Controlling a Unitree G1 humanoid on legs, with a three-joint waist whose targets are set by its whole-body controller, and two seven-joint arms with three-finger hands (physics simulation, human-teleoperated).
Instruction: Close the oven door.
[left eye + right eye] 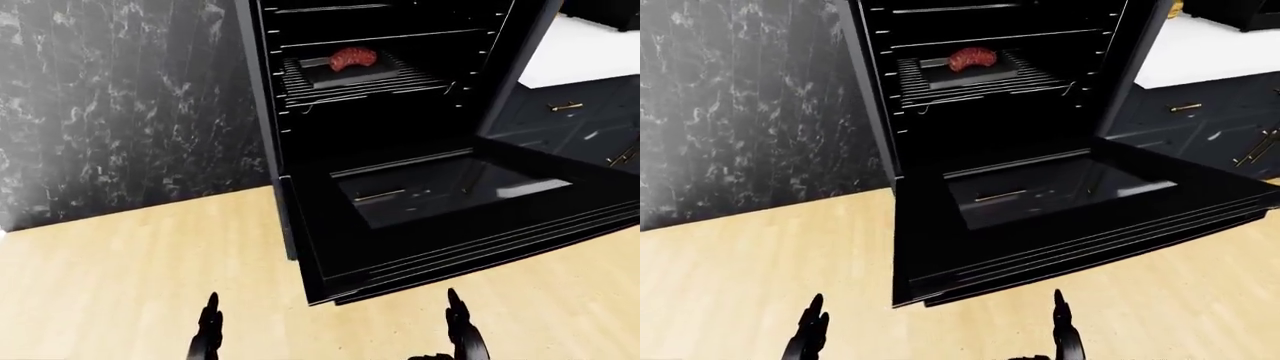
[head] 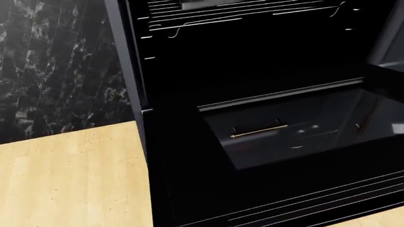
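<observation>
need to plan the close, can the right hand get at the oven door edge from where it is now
Probably yes. The right hand hangs low at the bottom of the left-eye view, apart from the open oven door, with only bare wooden floor between them. Nothing blocks the way, though it may need a step closer.

One oven door [image 1: 1060, 217], one steak [image 1: 972, 57], two hands: left hand [image 1: 208, 337], right hand [image 1: 463, 337].

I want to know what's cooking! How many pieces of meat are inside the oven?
1. A single red piece of meat lies on a dark tray on the upper oven rack, above the open oven door. Higher shelves are cut off.
</observation>
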